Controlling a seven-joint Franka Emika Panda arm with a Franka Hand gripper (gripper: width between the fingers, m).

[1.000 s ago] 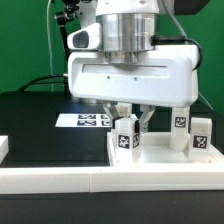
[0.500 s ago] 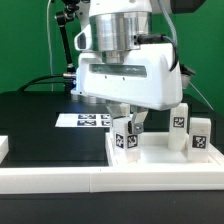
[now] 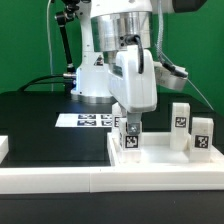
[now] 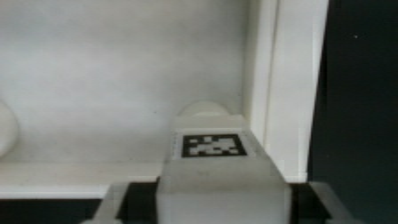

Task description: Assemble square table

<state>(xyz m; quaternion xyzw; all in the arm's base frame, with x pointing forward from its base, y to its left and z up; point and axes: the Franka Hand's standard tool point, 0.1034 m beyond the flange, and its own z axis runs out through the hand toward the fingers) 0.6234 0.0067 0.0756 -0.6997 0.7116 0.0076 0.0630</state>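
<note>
Gripper clamped on a leg standing inside the square top

Exterior view: the gripper (image 3: 131, 128) is closed partway around a tagged leg (image 3: 129, 139), which stands upright on the square top (image 3: 160, 158) near its rim; three more legs (image 3: 180, 122) stand further along the top, the marker board (image 3: 85, 120) lies behind on the desk (image 3: 40, 130). Wrist view: the held leg (image 4: 217, 150) sits close beside the top's rim (image 4: 285, 90). A tilt while lifting or turning could knock it against that rim, I'd guess.
</note>
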